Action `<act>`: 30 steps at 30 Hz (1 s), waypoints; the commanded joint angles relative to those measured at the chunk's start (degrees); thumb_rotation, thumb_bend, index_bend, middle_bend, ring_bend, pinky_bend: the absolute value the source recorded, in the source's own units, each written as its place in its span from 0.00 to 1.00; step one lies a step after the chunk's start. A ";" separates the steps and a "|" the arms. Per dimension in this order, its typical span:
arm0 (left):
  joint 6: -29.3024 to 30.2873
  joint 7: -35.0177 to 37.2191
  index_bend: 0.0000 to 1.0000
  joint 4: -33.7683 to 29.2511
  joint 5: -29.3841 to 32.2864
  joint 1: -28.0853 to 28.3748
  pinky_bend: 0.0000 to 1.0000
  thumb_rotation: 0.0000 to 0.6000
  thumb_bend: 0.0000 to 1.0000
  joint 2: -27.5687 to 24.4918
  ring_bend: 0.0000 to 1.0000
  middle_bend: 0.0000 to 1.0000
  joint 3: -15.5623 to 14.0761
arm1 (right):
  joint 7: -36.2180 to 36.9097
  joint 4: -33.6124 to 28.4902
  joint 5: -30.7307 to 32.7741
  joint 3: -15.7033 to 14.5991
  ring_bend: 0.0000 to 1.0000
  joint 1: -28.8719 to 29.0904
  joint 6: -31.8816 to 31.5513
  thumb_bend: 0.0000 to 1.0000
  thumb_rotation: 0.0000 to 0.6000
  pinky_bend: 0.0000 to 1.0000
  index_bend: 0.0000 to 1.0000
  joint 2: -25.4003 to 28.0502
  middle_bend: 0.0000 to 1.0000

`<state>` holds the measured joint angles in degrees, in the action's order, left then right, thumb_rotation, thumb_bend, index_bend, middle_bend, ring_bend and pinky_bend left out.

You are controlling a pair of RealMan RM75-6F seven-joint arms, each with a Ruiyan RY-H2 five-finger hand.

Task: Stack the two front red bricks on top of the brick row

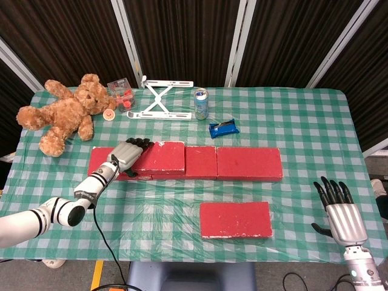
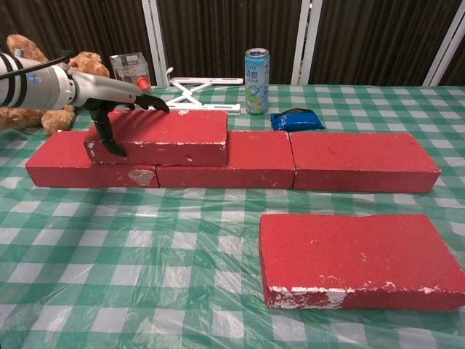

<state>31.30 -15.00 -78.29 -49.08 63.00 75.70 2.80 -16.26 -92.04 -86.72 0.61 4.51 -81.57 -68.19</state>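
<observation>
Halfway: left hand [image 2: 120, 109] is resting against the stacked brick [image 2: 160, 136] atop the row [image 2: 305, 160]; front brick [image 2: 360, 258] is waiting, right hand [image 1: 342, 215] spread empty.

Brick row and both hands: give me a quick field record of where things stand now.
row: brick row lies across the table's middle
stacked: stacked brick rests on the row's left part
left hand: left hand rests against the stacked brick's left end, fingers over its top
front: front brick lies flat on the cloth, untouched
right hand: right hand holds nothing, fingers spread, near the table's right edge
</observation>
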 commanded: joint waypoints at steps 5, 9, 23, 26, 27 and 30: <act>2.43 -0.66 0.00 -1.21 -0.82 -0.36 0.11 1.00 0.25 -0.17 0.00 0.00 0.00 | 0.04 -0.02 -0.09 -0.07 0.00 0.01 -0.03 0.12 1.00 0.00 0.00 0.03 0.00; 2.68 -0.93 0.00 -2.13 -0.53 -0.46 0.12 1.00 0.25 -0.67 0.00 0.00 -0.15 | 0.06 -0.07 -0.12 -0.10 0.00 -0.02 -0.08 0.12 1.00 0.00 0.00 0.07 0.00; 24.35 -4.19 0.00 -22.14 -13.74 -13.36 0.11 1.00 0.26 -12.00 0.00 0.00 -5.54 | 4.75 -1.23 -6.30 -3.26 0.00 2.98 4.41 0.12 1.00 0.00 0.00 0.61 0.00; 32.66 -3.91 0.00 -23.98 -20.32 -20.56 0.09 1.00 0.26 -13.12 0.00 0.00 -9.77 | 6.30 -3.87 -8.08 -4.55 0.00 5.39 8.64 0.12 1.00 0.00 0.00 1.02 0.00; 34.85 -3.46 0.00 -23.75 -22.24 -22.54 0.08 1.00 0.26 -13.01 0.00 0.00 -10.80 | 6.57 -4.77 -8.38 -4.79 0.00 6.01 9.69 0.12 1.00 0.00 0.00 1.15 0.00; 42.05 -0.24 0.00 -20.66 -27.86 -29.79 0.06 1.00 0.26 -11.34 0.00 0.00 -14.19 | 6.19 -8.55 -9.31 -5.50 0.00 8.38 13.77 0.12 1.00 0.00 0.00 1.13 0.00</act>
<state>65.94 -17.45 -99.49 -70.15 40.70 64.56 -6.67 -10.20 -97.98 -94.93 -3.95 10.89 -70.56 -67.30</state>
